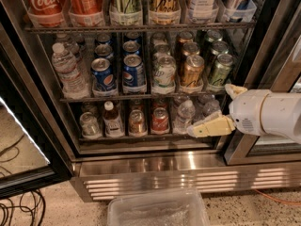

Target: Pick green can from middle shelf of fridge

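Note:
The green can [219, 70] stands at the front right of the middle shelf [117, 98] of the fridge [188, 175], with more green cans lined up behind it. To its left are a gold can [191, 71], a white-green can [164, 72], blue cans [133, 73] and a clear water bottle [68, 72]. My gripper [210, 109] comes in from the right on a white arm, below and slightly right of the green can, in front of the lower shelf. Its cream fingers [209, 126] are spread apart, empty and touching no can.
The upper shelf holds tall cans and bottles [124, 1]. The lower rack holds small bottles and cans [136, 121]. The open glass door [23, 140] stands at the left, with cables [19, 211] on the floor. A clear plastic bin [157, 211] sits below the fridge base.

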`<state>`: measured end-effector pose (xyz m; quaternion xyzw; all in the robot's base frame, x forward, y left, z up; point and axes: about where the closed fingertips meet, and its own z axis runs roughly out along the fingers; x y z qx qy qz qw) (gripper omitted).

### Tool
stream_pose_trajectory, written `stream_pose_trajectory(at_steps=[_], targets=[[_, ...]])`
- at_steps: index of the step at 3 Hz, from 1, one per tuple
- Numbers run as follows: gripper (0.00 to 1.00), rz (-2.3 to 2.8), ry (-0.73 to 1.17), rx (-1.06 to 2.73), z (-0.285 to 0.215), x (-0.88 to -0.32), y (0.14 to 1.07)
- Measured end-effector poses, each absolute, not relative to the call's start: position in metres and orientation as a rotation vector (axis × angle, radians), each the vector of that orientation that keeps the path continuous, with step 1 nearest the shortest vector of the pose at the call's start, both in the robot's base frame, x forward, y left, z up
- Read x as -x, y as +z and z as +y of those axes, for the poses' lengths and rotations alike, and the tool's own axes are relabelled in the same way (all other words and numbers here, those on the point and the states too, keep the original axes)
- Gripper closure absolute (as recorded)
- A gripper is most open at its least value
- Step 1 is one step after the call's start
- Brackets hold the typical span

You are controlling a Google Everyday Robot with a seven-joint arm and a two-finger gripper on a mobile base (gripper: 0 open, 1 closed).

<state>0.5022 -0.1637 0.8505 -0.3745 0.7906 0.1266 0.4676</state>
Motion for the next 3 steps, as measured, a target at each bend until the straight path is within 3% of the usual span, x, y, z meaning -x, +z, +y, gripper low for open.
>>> stream_pose_trajectory(at_steps=[3], targets=[[0.02, 1.749, 0.283, 0.680, -0.188, -0.543, 0.861]])
